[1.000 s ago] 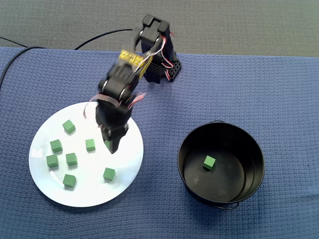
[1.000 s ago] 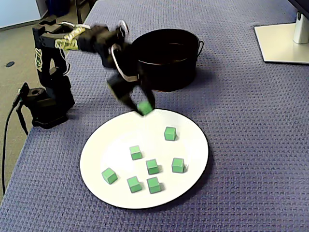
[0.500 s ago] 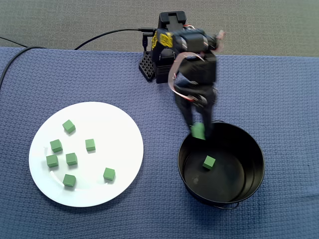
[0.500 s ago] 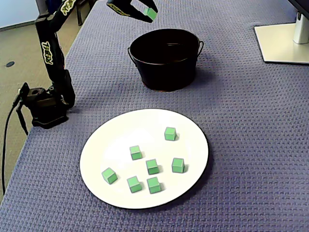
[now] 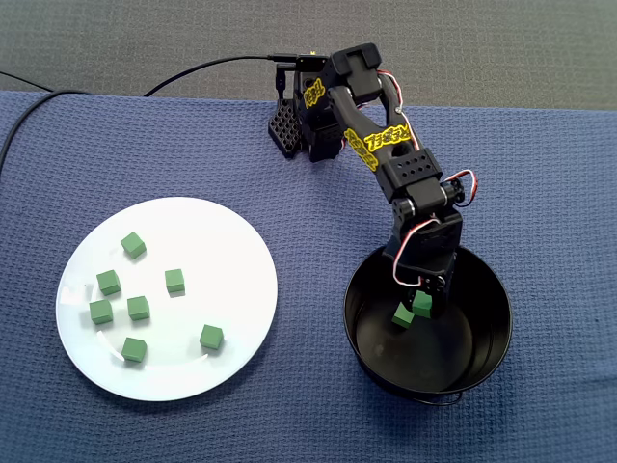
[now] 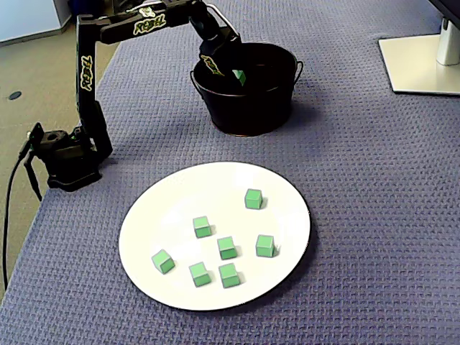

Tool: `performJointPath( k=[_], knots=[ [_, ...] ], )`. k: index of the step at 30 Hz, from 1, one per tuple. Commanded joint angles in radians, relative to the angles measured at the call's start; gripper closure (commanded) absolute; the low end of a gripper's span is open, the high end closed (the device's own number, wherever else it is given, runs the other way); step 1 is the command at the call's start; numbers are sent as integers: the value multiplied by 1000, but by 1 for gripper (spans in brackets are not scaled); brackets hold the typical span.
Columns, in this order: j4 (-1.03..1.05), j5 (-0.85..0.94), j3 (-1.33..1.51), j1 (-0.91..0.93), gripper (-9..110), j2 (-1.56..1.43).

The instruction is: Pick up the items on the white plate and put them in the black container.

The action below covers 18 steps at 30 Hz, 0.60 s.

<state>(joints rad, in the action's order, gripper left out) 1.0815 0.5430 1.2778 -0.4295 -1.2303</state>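
So, from above, the gripper (image 5: 421, 305) is down inside the round black metal container (image 5: 487, 349), fingers pinched on a green cube (image 5: 423, 300). A loose cube (image 5: 403, 315) sits at its 7 o'clock.

From the side, seven plate cubes (image 6: 253, 198) lie on the glossy white plate (image 6: 165, 208), at the container's 6 o'clock. The blue cloth (image 6: 374, 215) is waffle-textured, and the arm's yellow lettering (image 6: 147, 24) reads "Rebel".

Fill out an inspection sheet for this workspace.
Surface: blue woven cloth, lying flat.
Job's things: white plate holding seven green cubes; black container with one loose cube on its floor.
Clutter: nothing seen.
Grippers: the gripper is down inside the container, shut on the held cube.
Cables: black cable runs from the arm base off the cloth.
Surroundings: white stand base at a cloth corner; grey floor beyond.
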Motion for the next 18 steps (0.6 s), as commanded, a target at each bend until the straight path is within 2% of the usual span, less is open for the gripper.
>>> performJointPath(
  k=[1,6,11,18],
  knots=[
    [-32,-17,-6,-12,96,5],
    [-8,-8,-3,2,76,-18],
    [184,-21,-130,75,75,-133],
    [474,-100,-382,468,78,-328]
  ],
)
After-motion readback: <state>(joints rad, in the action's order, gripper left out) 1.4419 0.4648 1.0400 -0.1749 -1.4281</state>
